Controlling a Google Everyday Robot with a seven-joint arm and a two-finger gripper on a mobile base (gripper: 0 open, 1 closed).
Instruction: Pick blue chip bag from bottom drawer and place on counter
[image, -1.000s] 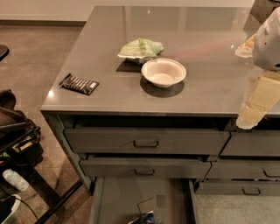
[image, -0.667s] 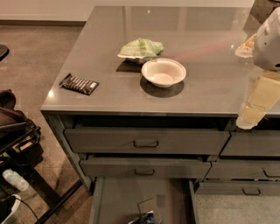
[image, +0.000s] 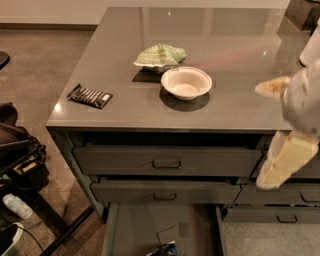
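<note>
Nearest of all, the blue chip bag (image: 165, 248) lies on the floor of the bottom drawer (image: 111, 227), which is pulled open. It is far below the white bowl (image: 186, 82), almost straight under it. Only the bag's top shows, so I cannot tell which way its long side runs. Above it are two shut drawers (image: 166, 162), also under the bowl. The gripper (image: 282, 132) hangs to the right of the bowl, at the tabletop's front edge and a bit higher than the bowl. The jaws are released, and they hold nothing I can see. So the bag is down and to the left of the gripper, well apart from it. I think the one arm has to go low and across to get over the drawer. On the tabletop (image: 240, 45), a black striped packet (image: 90, 96) lies left of the bowl near the edge. A pale green bag (image: 161, 55) sits just behind the bowl.
</note>
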